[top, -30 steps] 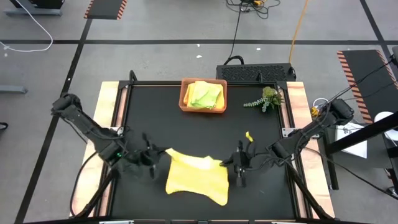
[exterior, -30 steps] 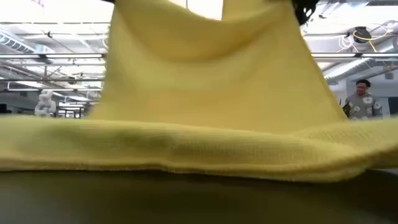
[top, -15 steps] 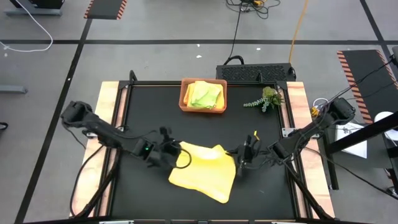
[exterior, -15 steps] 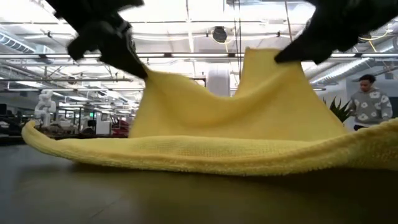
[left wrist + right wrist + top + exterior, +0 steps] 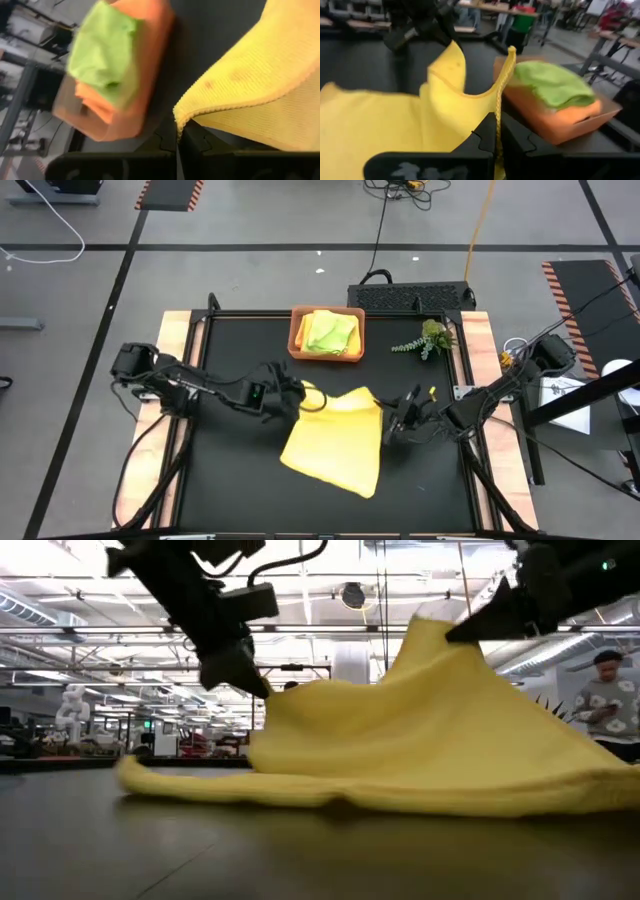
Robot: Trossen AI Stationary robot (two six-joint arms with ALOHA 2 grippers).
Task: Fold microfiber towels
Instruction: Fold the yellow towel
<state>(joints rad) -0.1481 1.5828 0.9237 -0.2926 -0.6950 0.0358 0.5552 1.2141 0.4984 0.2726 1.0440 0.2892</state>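
A yellow microfiber towel (image 5: pixel 335 445) lies spread on the black table, its far edge lifted. My left gripper (image 5: pixel 296 402) is shut on its far left corner. My right gripper (image 5: pixel 396 420) is shut on its far right corner. In the low view the towel (image 5: pixel 420 750) slopes down from both grippers to the table. An orange-brown tray (image 5: pixel 296 340) at the table's far edge holds a lime green towel (image 5: pixel 330 330) on top of orange and yellow cloth. It also shows in both wrist views (image 5: pixel 107 60) (image 5: pixel 552 85). My left gripper pinches the towel's far left corner (image 5: pixel 178 116) between its two shut fingers. The corner is lifted off the table. The cloth runs down from it to the part that lies on the table (image 5: pixel 200 783). My right gripper pinches the towel's edge (image 5: pixel 497 112) just below its far right corner between its two shut fingers. The corner tip (image 5: pixel 511 50) sticks out past the fingers. This corner is held higher than the left one (image 5: pixel 440 632), and the cloth slopes down from it to the table.
A small green plant sprig (image 5: pixel 428 340) lies at the table's far right. Wooden side rails (image 5: pixel 172 360) run along both table sides. A person (image 5: pixel 610 700) stands in the room beyond the table.
Both grippers have gone toward the table's far edge, the left one also toward the right, still shut on the towel's corners. The towel has been drawn away from the near edge. Its near part now lies flat on the table.
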